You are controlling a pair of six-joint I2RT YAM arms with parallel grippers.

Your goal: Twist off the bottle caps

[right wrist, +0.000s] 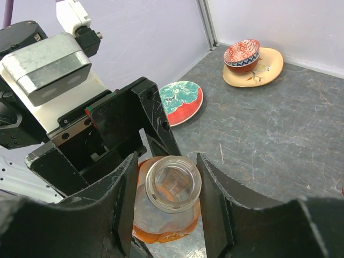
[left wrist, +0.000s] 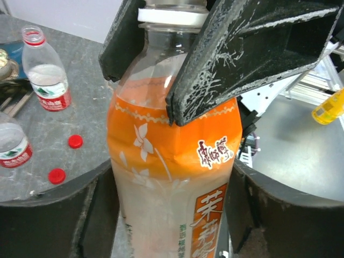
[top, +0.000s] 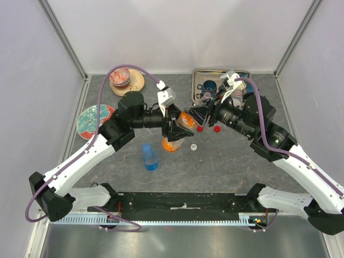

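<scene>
My left gripper (top: pixel 174 131) (left wrist: pixel 172 215) is opening around the body of the orange-liquid bottle (top: pixel 173 142) (left wrist: pixel 166 161) (right wrist: pixel 161 226), which is tilted above the table. Its mouth (right wrist: pixel 173 184) is bare, with no cap. My right gripper (top: pixel 199 114) (right wrist: pixel 167 161) is shut on the neck. A white cap (top: pixel 193 147) and two red caps (top: pixel 199 129) (top: pixel 217 129) (left wrist: pixel 76 141) (left wrist: pixel 56 176) lie on the table. Two clear red-labelled bottles (left wrist: pixel 45 70) (left wrist: pixel 13 145) stand uncapped. The blue bottle (top: pixel 150 158) stands with its blue cap on.
A metal tray (top: pixel 201 75) with a blue cup (top: pixel 209 86) sits at the back right. A tan plate with a red bowl (top: pixel 122 79) (right wrist: pixel 252 59) is at the back left. A teal plate with a red rim (top: pixel 94 121) (right wrist: pixel 183 99) lies at the left.
</scene>
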